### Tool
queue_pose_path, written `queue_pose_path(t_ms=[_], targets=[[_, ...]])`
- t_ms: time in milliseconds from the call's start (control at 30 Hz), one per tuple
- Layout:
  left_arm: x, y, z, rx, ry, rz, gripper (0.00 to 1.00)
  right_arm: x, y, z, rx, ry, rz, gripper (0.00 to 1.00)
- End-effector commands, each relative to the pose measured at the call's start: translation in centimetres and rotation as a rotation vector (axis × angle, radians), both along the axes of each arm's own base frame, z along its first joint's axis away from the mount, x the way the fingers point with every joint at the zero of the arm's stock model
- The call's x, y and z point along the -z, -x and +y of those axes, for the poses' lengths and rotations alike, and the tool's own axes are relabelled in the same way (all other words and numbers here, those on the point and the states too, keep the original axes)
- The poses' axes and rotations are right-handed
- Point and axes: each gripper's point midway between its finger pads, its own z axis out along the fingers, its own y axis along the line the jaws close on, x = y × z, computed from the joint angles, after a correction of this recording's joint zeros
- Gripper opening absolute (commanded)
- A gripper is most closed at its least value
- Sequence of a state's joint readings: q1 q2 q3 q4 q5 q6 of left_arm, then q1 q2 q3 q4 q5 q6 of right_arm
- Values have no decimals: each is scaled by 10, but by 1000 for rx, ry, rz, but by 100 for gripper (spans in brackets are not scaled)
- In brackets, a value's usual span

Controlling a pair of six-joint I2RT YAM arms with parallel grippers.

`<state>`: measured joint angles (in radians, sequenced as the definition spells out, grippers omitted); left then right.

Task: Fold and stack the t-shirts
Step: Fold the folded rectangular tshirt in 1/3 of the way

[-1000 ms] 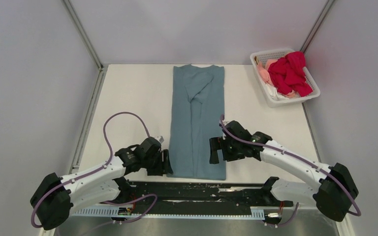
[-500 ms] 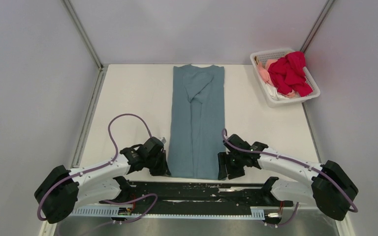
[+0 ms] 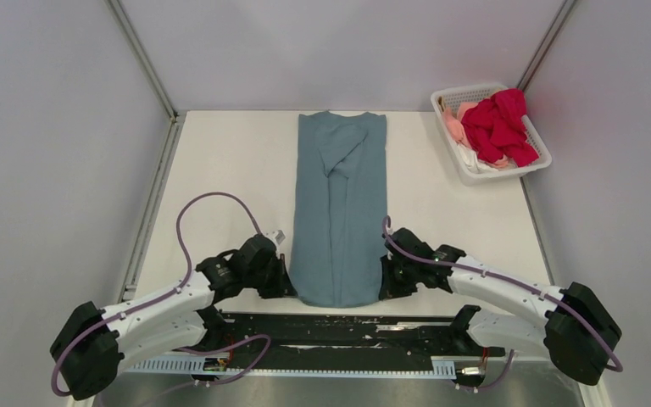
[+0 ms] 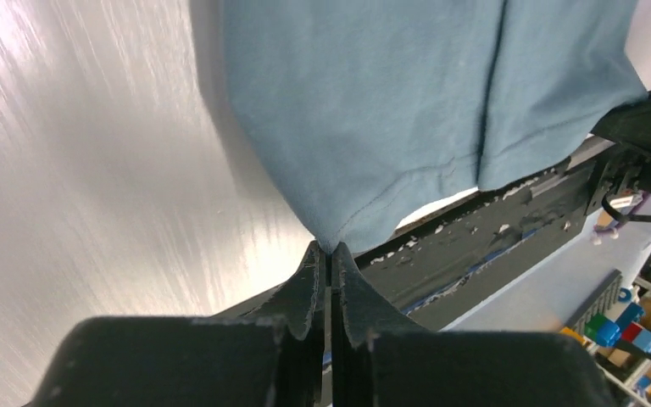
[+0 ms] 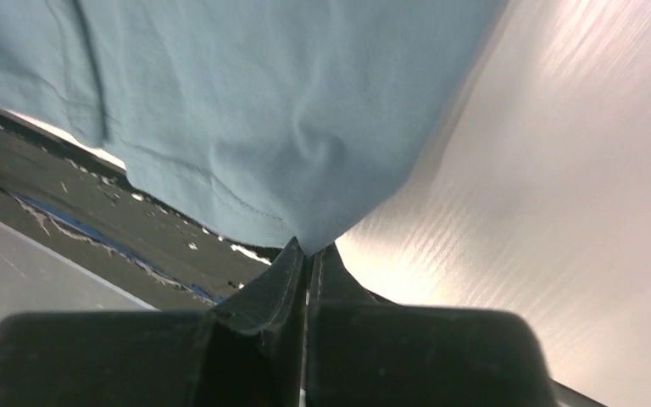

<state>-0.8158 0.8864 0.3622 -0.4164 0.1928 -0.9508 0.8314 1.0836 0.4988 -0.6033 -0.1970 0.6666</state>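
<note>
A dusty blue-grey t-shirt point(image 3: 339, 208) lies folded into a long narrow strip down the middle of the table, sleeves tucked in. My left gripper point(image 3: 289, 284) is shut on its near left corner point(image 4: 332, 240). At the near right corner point(image 5: 309, 242), my right gripper point(image 3: 384, 282) is shut on the hem. That near hem is lifted a little off the table and bulges between the two grips. A bright red t-shirt point(image 3: 498, 127) and a pale pink one point(image 3: 453, 127) lie crumpled in the basket.
The white lattice basket point(image 3: 473, 174) stands at the back right corner of the table. A black rail point(image 3: 347, 326) with flaked white marks runs along the near edge, just in front of the shirt's hem. Grey walls close in on both sides.
Both grippers have come down to the shirt's near corners and shut on them. The near hem has drawn in and risen slightly, its corners now rounded.
</note>
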Motion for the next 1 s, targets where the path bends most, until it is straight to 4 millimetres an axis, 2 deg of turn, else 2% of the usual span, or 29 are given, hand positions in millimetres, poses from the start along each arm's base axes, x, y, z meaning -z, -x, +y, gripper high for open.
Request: queue_pose_path(t_ms=[0,100,167,200,233,267,300,333,367,400,433,467,500,533,567,600,633,667,700,733,767,800,833,967], targets=[[-39,-37,-16,-6,31,-155,0,-43,-53,21,19,-42,-240,0],[-52,-68,-15,-54,10,-197,0,-62,-94,18,83,17,-382,0],[-70,-98,-19,-94,36,-243,0,-75,-119,19,125,25,-447,0],[-69,-110,-20,-105,30,-250,0,-80,-130,20,138,17,-471,0],[-80,-129,-19,-132,38,-288,0,-87,-144,23,156,0,-497,0],[-76,-138,-19,-139,23,-277,0,-93,-157,26,170,-21,-522,0],[-89,-155,-19,-148,38,-306,0,-98,-171,27,189,-39,-544,0],[-84,-164,-20,-153,23,-290,0,-104,-187,26,215,-54,-564,0],[-97,-181,-20,-161,34,-320,0,-110,-199,26,228,-66,-583,0],[-90,-189,-21,-161,17,-301,0,-115,-212,26,245,-74,-604,0],[-101,-203,-22,-168,24,-325,0,-121,-224,25,257,-83,-624,0],[-92,-210,-23,-166,8,-300,0,-126,-236,26,261,-92,-647,0],[-101,-222,-23,-166,18,-315,0,-129,-246,25,270,-90,-661,0],[-90,-228,-23,-164,1,-290,0,-129,-255,22,273,-79,-670,0],[-97,-237,-22,-172,8,-293,0,-128,-264,20,277,-68,-671,0],[-88,-243,-21,-171,-5,-274,0,-127,-271,19,281,-60,-671,0],[-92,-252,-19,-181,1,-279,0,-123,-279,16,284,-49,-666,0],[-85,-257,-18,-181,-8,-266,0,-120,-285,15,290,-46,-660,0],[-91,-267,-18,-185,3,-279,0,-119,-290,14,296,-46,-655,0],[-83,-272,-16,-182,-8,-267,0,-115,-296,13,298,-42,-649,0],[-90,-279,-19,-177,3,-277,0,-116,-301,12,304,-41,-652,0],[-83,-283,-19,-169,-7,-266,0,-115,-306,10,310,-38,-654,0],[-89,-290,-20,-169,-5,-281,0,-114,-309,9,313,-37,-655,0],[-85,-308,-19,-158,-27,-296,0,-111,-321,4,315,-29,-662,0]])
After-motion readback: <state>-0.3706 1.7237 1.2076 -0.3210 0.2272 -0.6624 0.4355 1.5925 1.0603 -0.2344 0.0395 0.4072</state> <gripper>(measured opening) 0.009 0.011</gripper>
